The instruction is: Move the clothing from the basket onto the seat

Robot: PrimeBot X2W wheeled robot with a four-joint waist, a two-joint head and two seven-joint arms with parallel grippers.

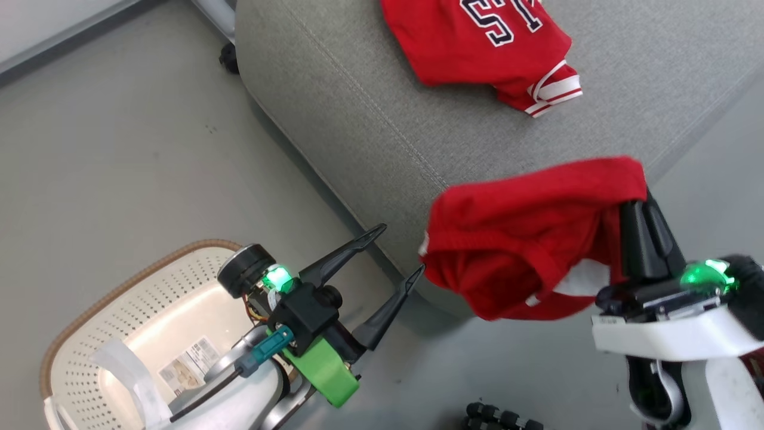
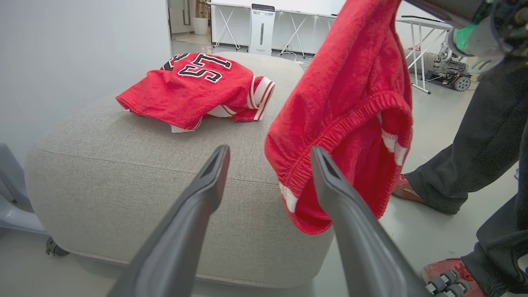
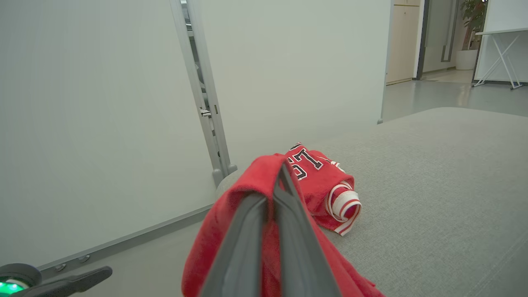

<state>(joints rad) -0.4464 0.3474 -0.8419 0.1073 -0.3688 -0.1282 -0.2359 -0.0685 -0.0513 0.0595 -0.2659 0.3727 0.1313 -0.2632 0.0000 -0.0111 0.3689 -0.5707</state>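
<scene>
While left jaws gape empty, right jaws pinch a fleecy, elastic-waisted red garment [image 1: 525,239].

Jersey [image 1: 477,54] red, navy white-edged letters; second garment [image 1: 525,239] red, white patches; seat [image 1: 358,131] grey; basket [image 1: 119,310] cream.

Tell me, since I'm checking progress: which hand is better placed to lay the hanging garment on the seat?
Right. The right hand is shut on the red garment beside the seat; the left hand is open, empty.

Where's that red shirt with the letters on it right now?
The lettered jersey lies on the grey seat, at the top of the head view, beyond the red garment hanging from the right hand.
</scene>
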